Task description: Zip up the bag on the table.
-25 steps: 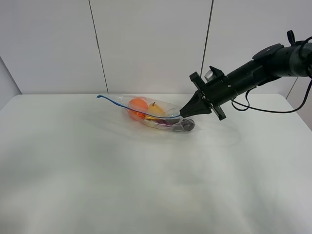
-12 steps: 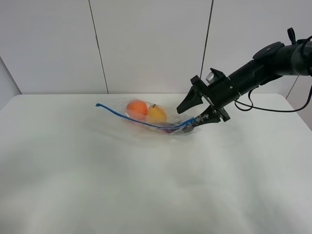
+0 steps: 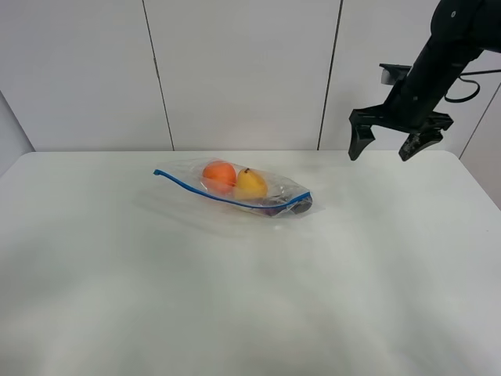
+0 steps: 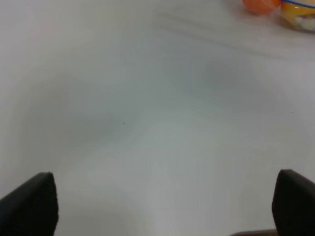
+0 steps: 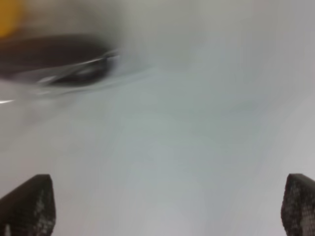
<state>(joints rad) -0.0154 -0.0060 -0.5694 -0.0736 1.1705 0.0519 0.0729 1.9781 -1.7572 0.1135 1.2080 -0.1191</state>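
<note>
The clear plastic bag (image 3: pixel 235 188) lies flat on the white table (image 3: pixel 235 298), its blue zipper strip (image 3: pixel 227 199) along the near edge. An orange fruit (image 3: pixel 220 174), a yellow pear (image 3: pixel 250 184) and a dark item (image 3: pixel 297 206) show through it. My right gripper (image 3: pixel 390 146) is open and empty, raised above the table's back right, well clear of the bag. In the right wrist view (image 5: pixel 152 206) the bag's dark end (image 5: pixel 54 61) appears blurred. My left gripper (image 4: pixel 167 206) is open over bare table; the orange fruit (image 4: pixel 261 5) shows at the frame's edge.
White wall panels stand behind the table. The table's back edge and right rounded corner (image 3: pixel 462 160) lie below my right gripper.
My right gripper let go of the bag's right end, opened, and rose back to the right. The bag's zipper edge dropped and the bag settled flat.
</note>
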